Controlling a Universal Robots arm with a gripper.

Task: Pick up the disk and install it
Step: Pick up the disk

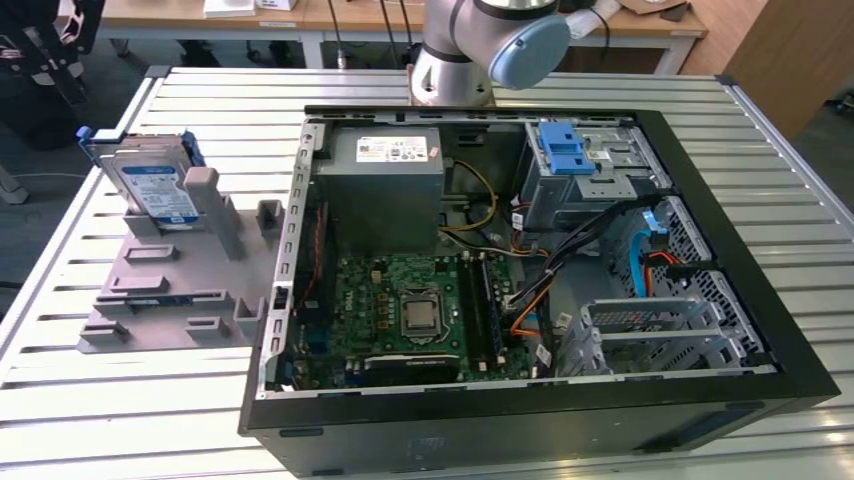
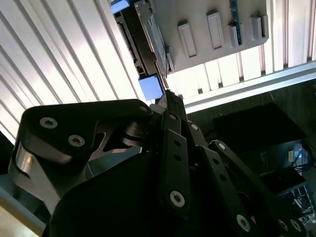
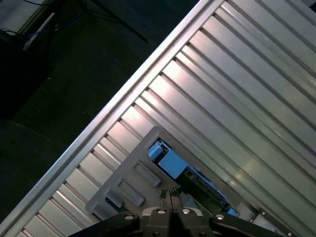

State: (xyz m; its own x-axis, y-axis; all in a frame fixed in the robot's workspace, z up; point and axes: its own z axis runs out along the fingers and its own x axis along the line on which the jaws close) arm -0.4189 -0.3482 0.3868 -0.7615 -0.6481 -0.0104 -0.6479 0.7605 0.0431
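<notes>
In the exterior view the disk (image 1: 152, 185) stands on edge in a grey holder (image 1: 174, 270) on the worktop (image 1: 107, 400). It sits at about 9 to 10 o'clock from the open case (image 1: 534, 250), well apart from the bay (image 1: 581, 165) at the case's 1 o'clock. In the second wrist view your hand (image 2: 170, 97) is clenched on nothing, and the disk (image 2: 148, 49) lies edge-on just beyond its tips, apart from them. In the first wrist view the hand (image 3: 168, 193) hangs above the holder (image 3: 118, 177), with the disk's blue rail (image 3: 170, 160) close ahead of the tips. Watch two things: come down clenched and you will likely strike the disk's top edge; grip it off-centre and it may cock and bind in its slot.
</notes>
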